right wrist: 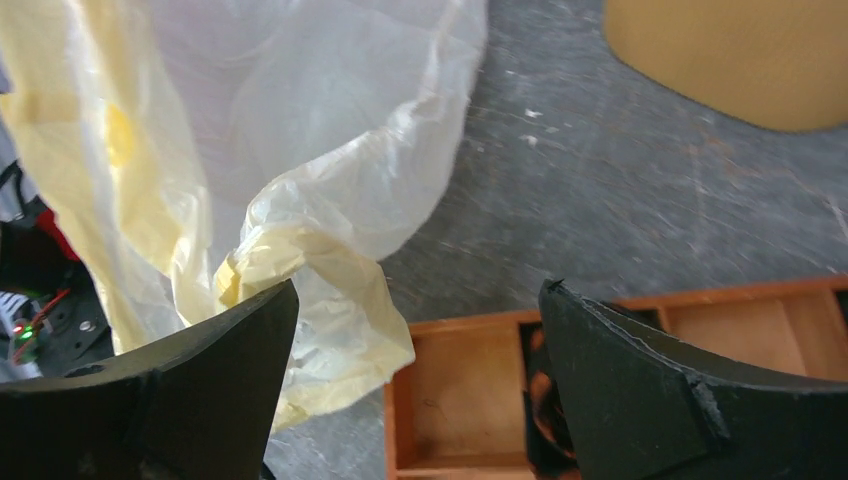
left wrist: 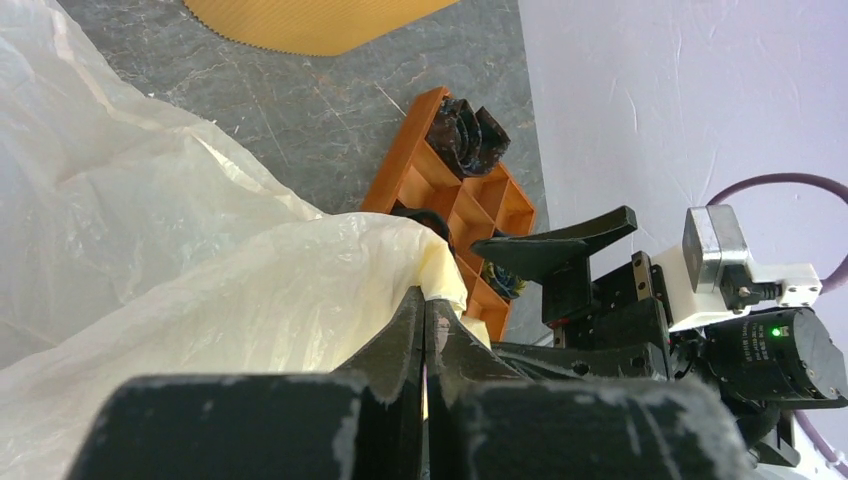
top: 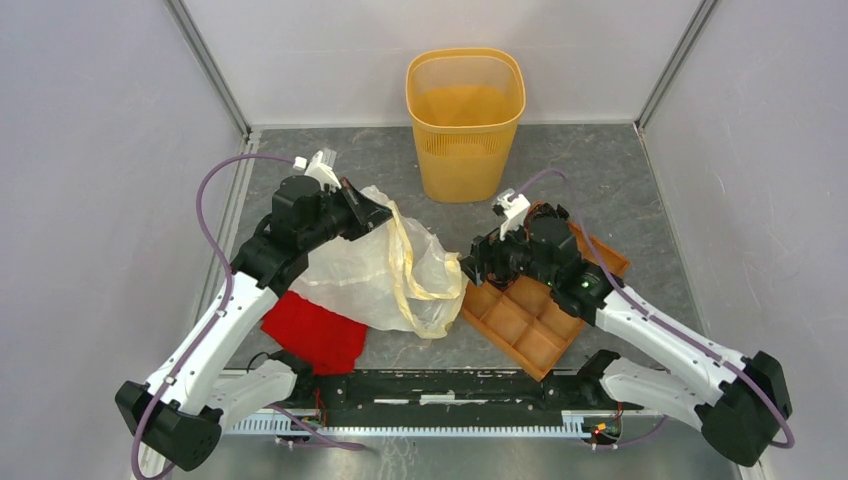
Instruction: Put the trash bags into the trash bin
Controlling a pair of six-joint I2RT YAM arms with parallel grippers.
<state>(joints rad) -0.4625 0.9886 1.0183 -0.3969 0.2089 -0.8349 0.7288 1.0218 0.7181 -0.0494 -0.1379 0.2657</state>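
The cream-white translucent trash bag (top: 385,270) lies spread and partly lifted at the table's middle left. My left gripper (top: 375,212) is shut on the bag's upper edge, which shows pinched between the fingertips in the left wrist view (left wrist: 440,275). The orange-yellow trash bin (top: 465,120) stands upright and open at the back centre, apart from the bag. My right gripper (top: 470,268) is open and empty beside the bag's right edge, above the tray's left corner; its wrist view shows the bag (right wrist: 300,200) just past the left finger (right wrist: 210,390).
A flat orange-brown compartment tray (top: 540,310) lies under the right arm, with dark items in some cells. A red cloth (top: 315,332) lies at the front left, partly under the bag. Grey walls enclose the table on three sides.
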